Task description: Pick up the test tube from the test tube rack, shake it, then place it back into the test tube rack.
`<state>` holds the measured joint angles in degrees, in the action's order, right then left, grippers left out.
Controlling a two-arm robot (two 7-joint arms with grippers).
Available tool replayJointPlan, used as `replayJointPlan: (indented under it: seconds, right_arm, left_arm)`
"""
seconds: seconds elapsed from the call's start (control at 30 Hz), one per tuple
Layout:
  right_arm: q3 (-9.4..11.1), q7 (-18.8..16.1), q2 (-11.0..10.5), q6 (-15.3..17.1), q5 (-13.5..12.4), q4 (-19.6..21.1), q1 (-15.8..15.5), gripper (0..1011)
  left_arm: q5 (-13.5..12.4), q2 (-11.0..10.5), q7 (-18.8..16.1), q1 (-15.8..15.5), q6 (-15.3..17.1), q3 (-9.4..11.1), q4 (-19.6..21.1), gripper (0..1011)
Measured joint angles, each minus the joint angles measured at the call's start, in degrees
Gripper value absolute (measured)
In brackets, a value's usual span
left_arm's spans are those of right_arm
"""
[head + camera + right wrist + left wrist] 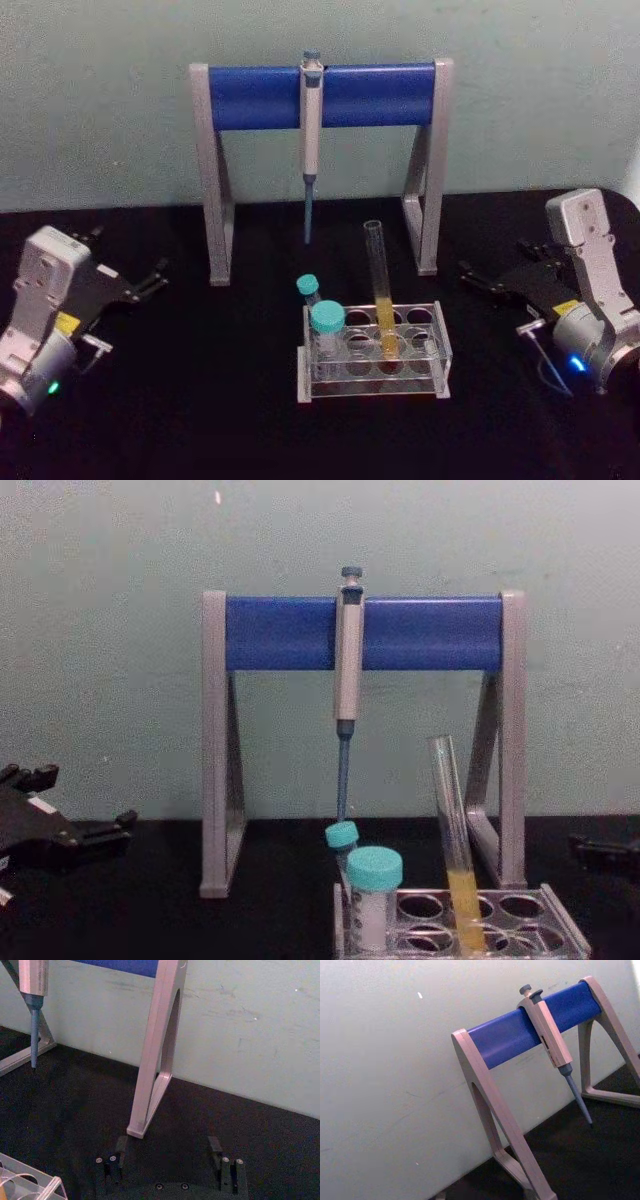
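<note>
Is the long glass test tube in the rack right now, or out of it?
In. The test tube stands in a hole of the test tube rack, leaning slightly, with neither gripper touching it.

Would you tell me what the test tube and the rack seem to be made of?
Test tube: clear and glossy, likely glass; the wall and yellow liquid show through it. Rack: clear, probably plastic; its plates are see-through with pale edges.
</note>
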<state>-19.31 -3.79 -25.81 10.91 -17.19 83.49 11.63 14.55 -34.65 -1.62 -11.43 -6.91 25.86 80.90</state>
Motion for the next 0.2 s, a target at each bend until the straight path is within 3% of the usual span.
replayJointPlan:
  seconds: [0.2]
  right_arm:
    - [0.0, 0.0, 0.0, 0.0, 0.0, 0.0, 0.0, 1000]
  left_arm:
    - [0.0, 0.0, 0.0, 0.0, 0.0, 0.0, 0.0, 1001]
